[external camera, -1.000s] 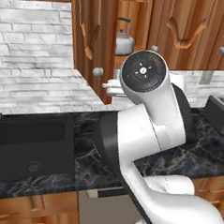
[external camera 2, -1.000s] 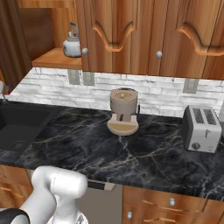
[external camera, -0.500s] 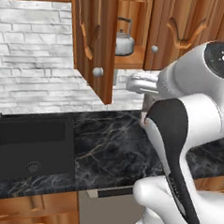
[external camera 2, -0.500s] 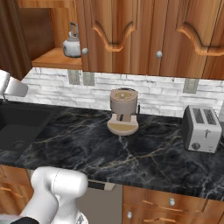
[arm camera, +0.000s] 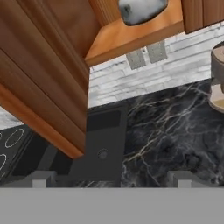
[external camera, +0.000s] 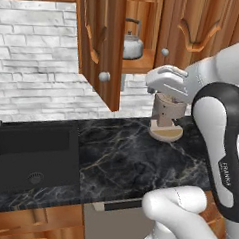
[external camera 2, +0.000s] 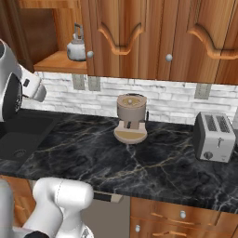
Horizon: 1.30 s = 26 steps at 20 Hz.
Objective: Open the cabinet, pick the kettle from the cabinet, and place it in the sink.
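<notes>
Hand view showed the cabinet [arm camera: 48, 83] door open and the end effector [arm camera: 111, 178] open, empty. Kettle [arm camera: 142, 9] sat at 12 o'clock; reaching up for it seemed next.

Cabinet [external camera: 104, 38] was reddish-brown wood, satin, with shiny silver knobs. Kettle [external camera: 130, 44] was polished silver metal. Sink [external camera: 32, 151] was matte black. Table [external camera 2: 139, 162] was glossy black marble, pale veins. Toaster [external camera 2: 214, 136] was brushed metal.

toaster [external camera 2: 214, 137] right counter end | beige coffee machine [external camera 2: 131, 118] mid-counter | stovetop [arm camera: 11, 144]
</notes>
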{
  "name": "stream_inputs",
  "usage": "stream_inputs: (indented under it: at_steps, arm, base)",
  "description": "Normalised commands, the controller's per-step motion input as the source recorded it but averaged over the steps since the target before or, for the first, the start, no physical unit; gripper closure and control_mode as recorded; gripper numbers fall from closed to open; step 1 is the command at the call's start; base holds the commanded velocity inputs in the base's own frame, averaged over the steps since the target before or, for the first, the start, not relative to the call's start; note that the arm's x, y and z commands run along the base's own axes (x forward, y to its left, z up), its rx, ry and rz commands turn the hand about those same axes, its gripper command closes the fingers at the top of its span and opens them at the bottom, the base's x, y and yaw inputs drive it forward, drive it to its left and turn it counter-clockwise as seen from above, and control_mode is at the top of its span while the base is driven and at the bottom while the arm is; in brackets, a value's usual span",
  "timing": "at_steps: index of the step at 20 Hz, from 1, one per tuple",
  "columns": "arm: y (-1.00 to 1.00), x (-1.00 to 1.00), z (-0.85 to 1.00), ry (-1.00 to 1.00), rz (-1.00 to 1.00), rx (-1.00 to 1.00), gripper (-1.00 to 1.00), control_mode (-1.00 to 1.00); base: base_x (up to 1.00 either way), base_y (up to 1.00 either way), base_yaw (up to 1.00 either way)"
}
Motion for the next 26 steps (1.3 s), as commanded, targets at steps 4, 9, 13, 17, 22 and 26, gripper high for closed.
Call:
stream_inputs:
  at_steps: [4,9,13,17,22,26]
  arm:
    - [0.00,0.24,0.00,0.05,0.19,0.11,-1.00,-1.00]
    - [0.01,0.27,0.00,0.07,0.18,0.11,-1.00,-1.00]
    - [0.03,0.30,0.00,0.08,0.16,0.09,-1.00,-1.00]
    - [0.07,0.26,0.00,0.08,0.13,0.05,-1.00,-1.00]
    - [0.09,0.22,0.00,0.05,0.10,0.01,-1.00,-1.00]
    - [0.14,0.20,0.01,0.05,0.07,0.00,-1.00,-1.00]
  base:
    - [0.00,0.00,0.00]
    - [0.00,0.00,0.00]
    - [0.00,0.00,0.00]
    - [0.00,0.00,0.00]
    - [0.00,0.00,0.00]
    - [0.00,0.00,0.00]
